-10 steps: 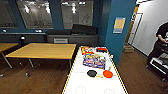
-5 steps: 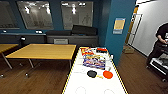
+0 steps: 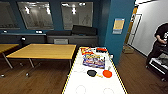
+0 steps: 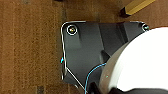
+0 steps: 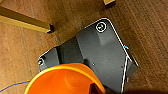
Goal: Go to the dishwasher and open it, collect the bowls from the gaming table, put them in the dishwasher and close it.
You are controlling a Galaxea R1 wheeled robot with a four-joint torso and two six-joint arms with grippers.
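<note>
The gaming table [image 3: 85, 82], long and white-topped with a yellowish edge, runs away from me in the lower middle of the head view. On it lie two paddles side by side: the black paddle [image 3: 92, 73] and, to its right, the red-orange paddle [image 3: 107, 73]. Behind them are colourful board-game boxes [image 3: 93, 60]. A big orange rounded shape [image 5: 65, 80] sits close to the right wrist camera, and a big white rounded shape [image 4: 140, 62] close to the left wrist camera; I cannot tell what either is. The dishwasher is out of view.
A yellow-topped table [image 3: 43, 50] stands left of the gaming table. A blue pillar [image 3: 115, 30] rises behind it on the right. A person [image 3: 162, 42] stands at the far right. The wrist views look down on brown wood floor with yellowish table legs [image 5: 22, 21].
The whole head view has shifted a little. The paddles and boxes lie where they were.
</note>
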